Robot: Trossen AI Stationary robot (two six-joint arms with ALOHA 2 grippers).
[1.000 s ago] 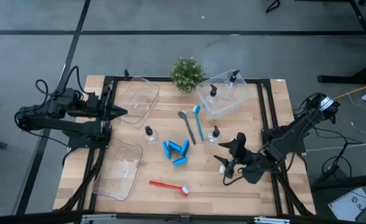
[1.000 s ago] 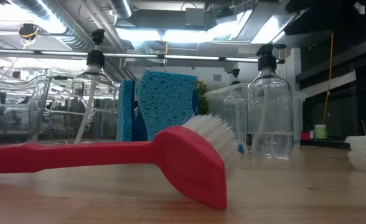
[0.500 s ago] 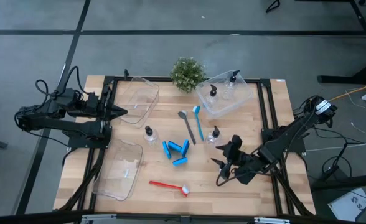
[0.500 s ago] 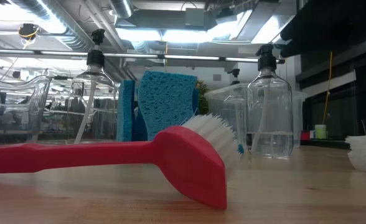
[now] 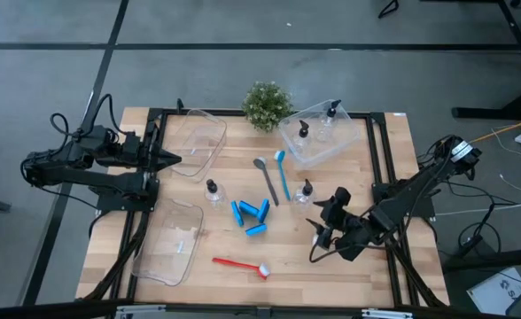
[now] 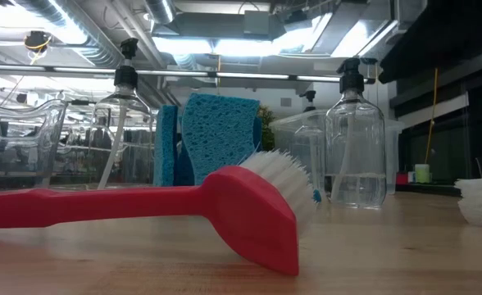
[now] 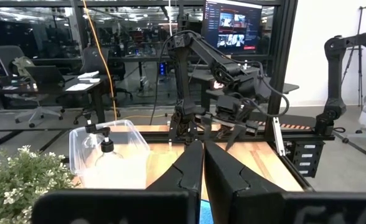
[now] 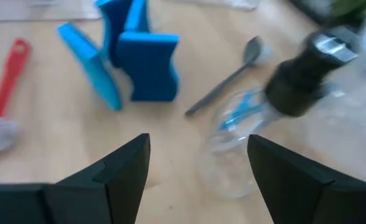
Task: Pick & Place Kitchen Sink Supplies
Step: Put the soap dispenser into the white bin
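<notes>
Right gripper open just beside bottle

My two arms are dark, near-black, built of slim jointed links; black cables loop loosely along the left arm and the right arm; my fingers are matte black wedges with flat angled faces; the left pair tapers to narrow tips.

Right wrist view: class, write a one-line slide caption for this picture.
Open right gripper hovers over the wooden table, facing a black-capped bottle, blue sponges, grey spoon and red brush.
</notes>
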